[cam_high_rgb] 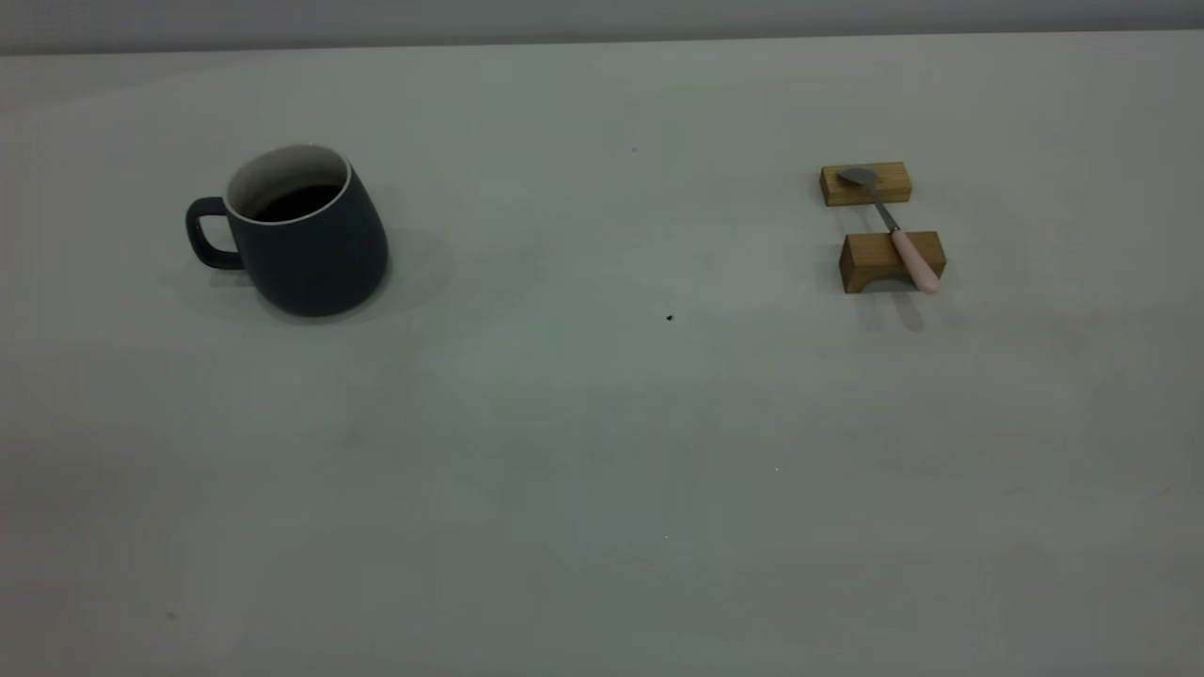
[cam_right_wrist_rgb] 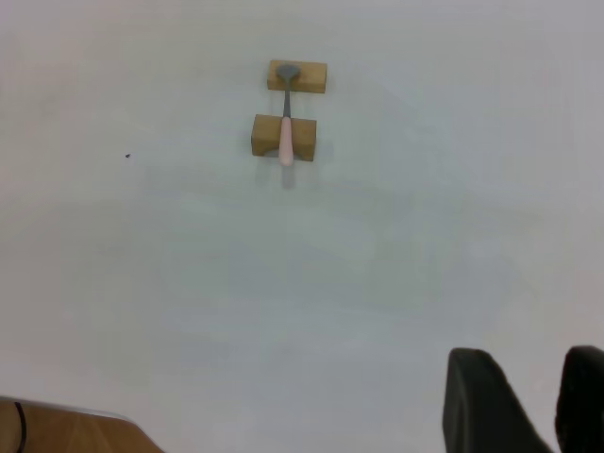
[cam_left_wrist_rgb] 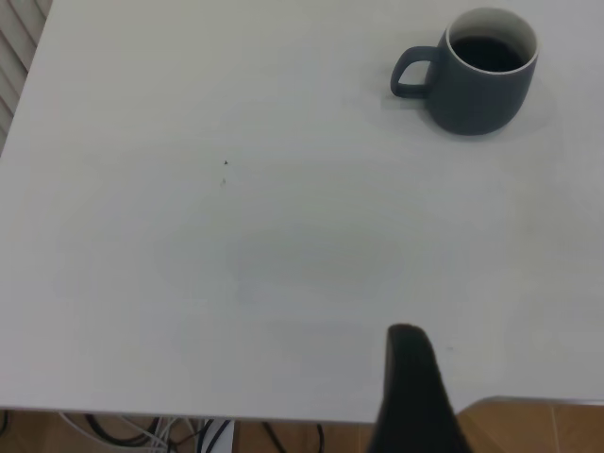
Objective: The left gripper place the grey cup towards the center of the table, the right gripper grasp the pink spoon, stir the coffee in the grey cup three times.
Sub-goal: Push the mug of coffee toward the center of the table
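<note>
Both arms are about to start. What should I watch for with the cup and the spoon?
The grey cup holds dark coffee, so a jerky slide toward the table centre might slosh it. The pink spoon only bridges two wooden blocks, its handle overhanging; a misjudged pinch by the right gripper may tip it off.

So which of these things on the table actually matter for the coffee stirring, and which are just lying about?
Part of the job:
- grey cup, upright at the table's left
- coffee inside it
- pink spoon, at the right
- table
- left pincer and right pincer, both far from the things

Just lying about:
- two wooden blocks, propping the spoon
- small dark specks
</note>
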